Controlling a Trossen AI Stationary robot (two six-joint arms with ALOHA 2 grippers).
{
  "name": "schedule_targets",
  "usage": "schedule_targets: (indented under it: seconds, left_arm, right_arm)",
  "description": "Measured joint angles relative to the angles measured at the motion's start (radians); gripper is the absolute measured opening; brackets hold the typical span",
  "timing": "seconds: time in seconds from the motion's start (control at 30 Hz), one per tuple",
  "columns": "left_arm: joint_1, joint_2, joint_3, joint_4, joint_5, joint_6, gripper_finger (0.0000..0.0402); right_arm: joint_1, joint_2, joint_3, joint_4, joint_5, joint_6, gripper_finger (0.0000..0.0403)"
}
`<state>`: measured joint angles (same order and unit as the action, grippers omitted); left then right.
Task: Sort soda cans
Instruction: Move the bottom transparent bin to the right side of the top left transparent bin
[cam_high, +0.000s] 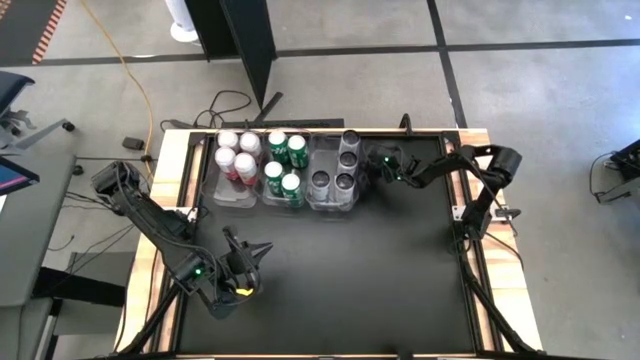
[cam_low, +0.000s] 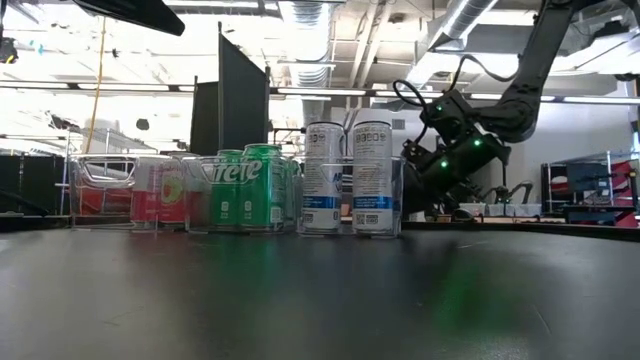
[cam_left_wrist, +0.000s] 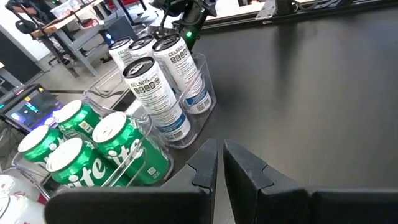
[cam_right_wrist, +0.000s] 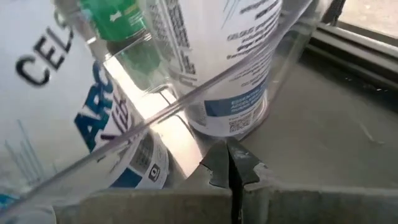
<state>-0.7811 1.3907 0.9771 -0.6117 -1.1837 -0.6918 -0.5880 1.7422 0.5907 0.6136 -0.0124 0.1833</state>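
— How do the jaws stand?
— The right gripper is closed tight with nothing between its fingers, just beside the clear bin of white-labelled, dark-topped cans at the table's far edge. The left gripper is all but closed too, holding nothing, low over the black table near its own front corner.
— And the cans?
— All in three clear bins standing side by side along the far edge: pink cans in the left bin, green cans in the middle, the dark-topped ones on the right. They stand upright.
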Motion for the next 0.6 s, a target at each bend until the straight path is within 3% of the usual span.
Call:
schedule_targets:
  seconds: [0.6]
  left_arm:
    - [0.000,0.000,0.000,0.002,0.000,0.007,0.0022]
  right_arm:
    - [-0.022,0.061,0.105,-0.059,-0.002,0.047,0.0000]
